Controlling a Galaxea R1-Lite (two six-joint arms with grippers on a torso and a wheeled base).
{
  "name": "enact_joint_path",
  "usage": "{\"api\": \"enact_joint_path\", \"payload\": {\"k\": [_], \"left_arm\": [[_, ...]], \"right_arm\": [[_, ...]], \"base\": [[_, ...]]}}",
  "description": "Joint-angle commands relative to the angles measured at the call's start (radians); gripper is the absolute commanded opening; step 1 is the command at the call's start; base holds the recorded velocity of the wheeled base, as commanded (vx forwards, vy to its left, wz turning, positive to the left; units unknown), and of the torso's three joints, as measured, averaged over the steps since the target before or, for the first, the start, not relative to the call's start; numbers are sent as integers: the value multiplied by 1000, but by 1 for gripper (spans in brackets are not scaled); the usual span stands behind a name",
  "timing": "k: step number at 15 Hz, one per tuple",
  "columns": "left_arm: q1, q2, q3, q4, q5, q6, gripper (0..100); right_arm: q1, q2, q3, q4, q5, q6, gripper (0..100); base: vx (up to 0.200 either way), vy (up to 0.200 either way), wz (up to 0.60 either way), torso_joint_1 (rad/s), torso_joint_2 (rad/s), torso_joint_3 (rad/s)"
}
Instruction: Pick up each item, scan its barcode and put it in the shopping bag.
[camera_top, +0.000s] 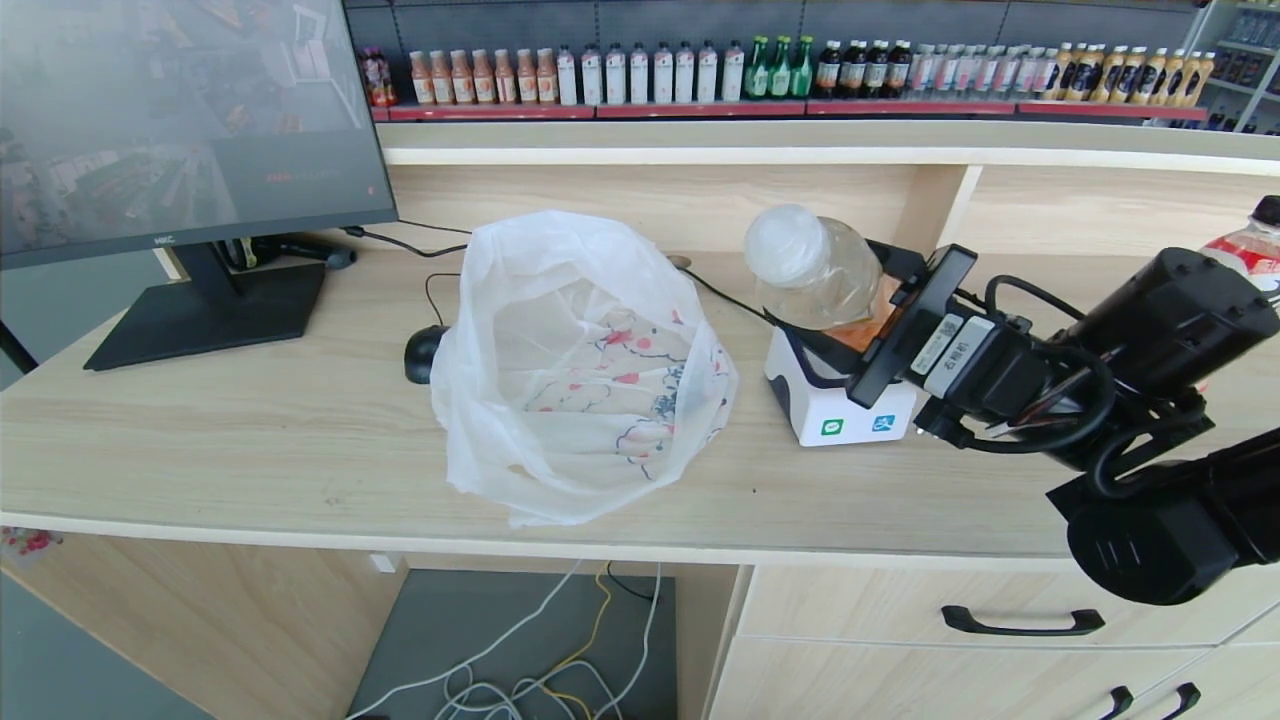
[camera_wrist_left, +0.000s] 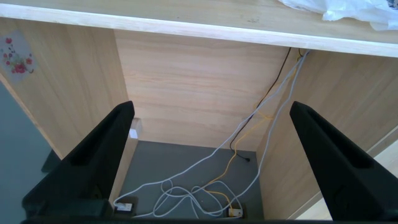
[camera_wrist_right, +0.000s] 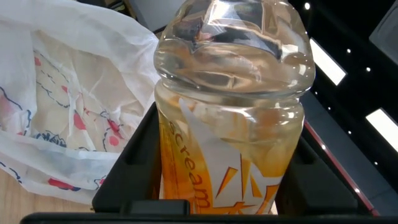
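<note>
My right gripper (camera_top: 868, 300) is shut on a clear plastic bottle (camera_top: 812, 265) with an orange label, held on its side just above the white barcode scanner (camera_top: 835, 400), cap pointing toward the bag. The right wrist view shows the bottle (camera_wrist_right: 233, 124) between the black fingers (camera_wrist_right: 134, 168). The white shopping bag (camera_top: 580, 360) with red and blue print stands open on the counter left of the scanner; it also appears as the bag (camera_wrist_right: 68, 118). My left gripper (camera_wrist_left: 211, 162) hangs open below the counter edge, holding nothing.
A monitor (camera_top: 180, 120) stands at the counter's back left, with a black mouse (camera_top: 424, 352) beside the bag. Another bottle (camera_top: 1250, 250) stands at the far right. A raised ledge (camera_top: 800, 150) runs behind the counter. Cables (camera_wrist_left: 205, 186) lie on the floor underneath.
</note>
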Motion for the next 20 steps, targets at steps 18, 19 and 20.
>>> {"api": "enact_joint_path", "payload": {"k": [18,19,20], "left_arm": [[1,0,0,-1,0,2,100],[1,0,0,-1,0,3,100],[1,0,0,-1,0,3,100]], "right_arm": [[213,-218,31,3,-486,523,0],[224,-238,66,3,-543,560,0],[229,-249,103,-1,-592,603,0]], "base": [[0,0,0,0,0,0],[0,0,0,0,0,0],[0,0,0,0,0,0]]}}
